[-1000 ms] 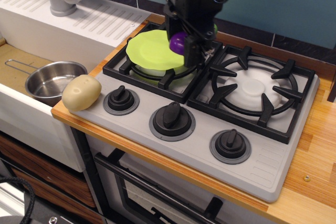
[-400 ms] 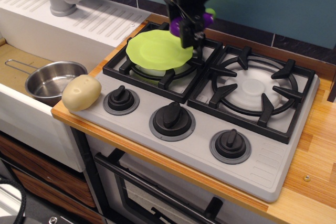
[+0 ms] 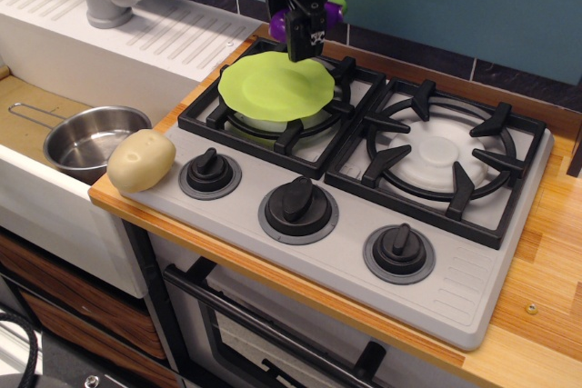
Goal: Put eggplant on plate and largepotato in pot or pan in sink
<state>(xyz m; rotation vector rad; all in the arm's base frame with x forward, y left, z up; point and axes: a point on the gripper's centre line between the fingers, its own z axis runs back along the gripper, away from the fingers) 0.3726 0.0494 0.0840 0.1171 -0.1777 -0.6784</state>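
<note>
While one hand [image 3: 305, 32] grips one eggplant [image 3: 316, 17] above the plate's [image 3: 273, 88] far edge, one largepotato [image 3: 141, 160] sits left of that plate, beside one pot [image 3: 86, 140] in the sink [image 3: 27, 106].

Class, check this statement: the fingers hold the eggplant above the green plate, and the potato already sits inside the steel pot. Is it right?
Not quite. The potato lies on the counter corner beside the pot, as observation.image shows. The eggplant is indeed held above the plate.
</note>
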